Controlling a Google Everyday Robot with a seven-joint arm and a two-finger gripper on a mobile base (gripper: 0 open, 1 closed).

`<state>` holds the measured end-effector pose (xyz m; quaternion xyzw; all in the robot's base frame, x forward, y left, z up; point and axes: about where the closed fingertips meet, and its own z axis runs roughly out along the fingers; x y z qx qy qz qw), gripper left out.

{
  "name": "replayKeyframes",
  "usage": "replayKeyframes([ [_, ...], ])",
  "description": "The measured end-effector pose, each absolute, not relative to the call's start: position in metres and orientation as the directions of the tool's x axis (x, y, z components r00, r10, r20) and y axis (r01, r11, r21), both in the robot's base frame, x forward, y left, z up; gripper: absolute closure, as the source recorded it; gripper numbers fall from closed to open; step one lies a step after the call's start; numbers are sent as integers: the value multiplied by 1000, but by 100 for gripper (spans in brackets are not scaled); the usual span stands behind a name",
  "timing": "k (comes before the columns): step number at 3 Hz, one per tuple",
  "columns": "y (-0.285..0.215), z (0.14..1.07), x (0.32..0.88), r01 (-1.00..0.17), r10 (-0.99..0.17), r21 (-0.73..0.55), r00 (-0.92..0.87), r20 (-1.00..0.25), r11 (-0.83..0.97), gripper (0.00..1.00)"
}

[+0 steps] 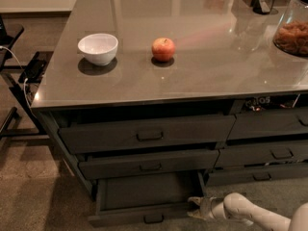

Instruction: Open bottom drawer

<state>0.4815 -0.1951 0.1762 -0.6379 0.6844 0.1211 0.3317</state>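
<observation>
The pincer is seen low at the lower right, at the right front corner of the bottom drawer. Whether it is spread, pressed together or pinching anything cannot be told, since its tip is lost against the dark drawer front. The pale arm behind it is cut off by the lower right edge.

The bottom drawer is found just left of the pincer, pulled out, with its flat dark tray exposed. Its small loop handle is only partly made out near the lower edge.

Two taller drawers are stacked above and to the left of the pincer. Further up, on the bench, a white bowl and an apple are placed. Far up to the right, a jar is cropped by the frame.
</observation>
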Motion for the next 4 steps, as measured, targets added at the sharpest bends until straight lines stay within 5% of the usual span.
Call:
replayKeyframes([
  [4, -203, 163, 472, -958, -790, -251, 45, -611, 140, 11],
])
